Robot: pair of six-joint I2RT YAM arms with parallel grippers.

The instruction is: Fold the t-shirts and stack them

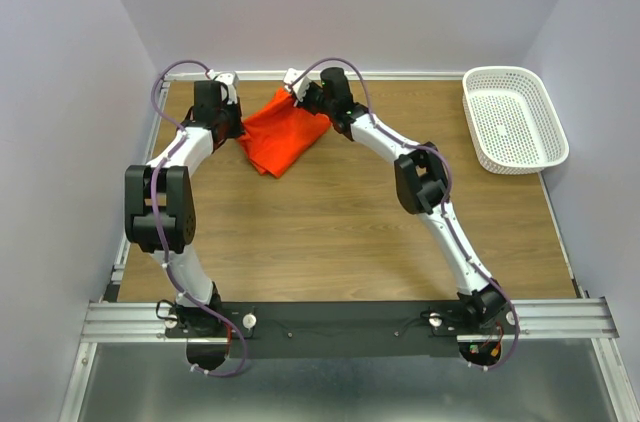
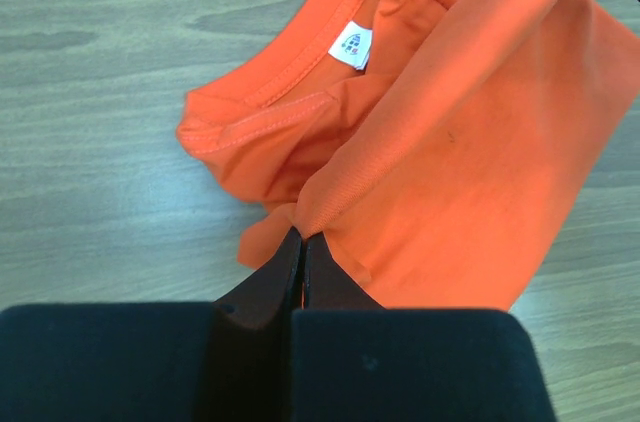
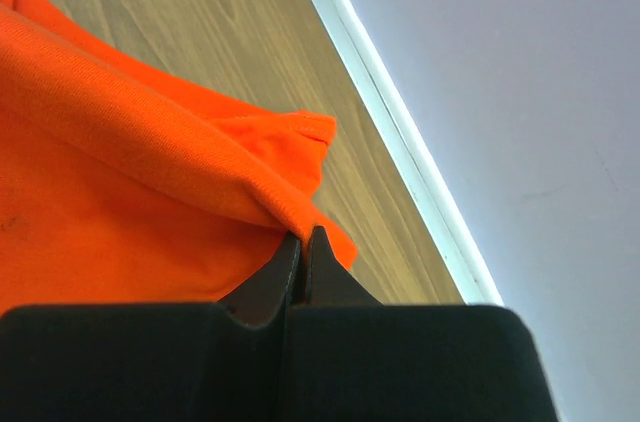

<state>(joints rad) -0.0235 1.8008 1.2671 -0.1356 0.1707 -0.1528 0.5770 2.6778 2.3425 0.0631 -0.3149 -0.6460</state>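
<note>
Orange-red t-shirt (image 1: pixel 285 137): bunched near the far edge of the table (image 1: pixel 330 232), left of the middle, strung between the two arms, its lower part resting on the wood.
Left gripper (image 2: pixel 300 242): fingers pressed together on a hem fold at the t-shirt's left side.
Right gripper (image 3: pixel 303 240): fingers pinched together on a folded edge of the t-shirt, near the table's far edge.
Neck label (image 2: pixel 351 45): small, white, inside the open collar, which lies on the wood.
Basket (image 1: pixel 512 120): white plastic lattice, at the far right corner, well apart from the t-shirt.
</note>
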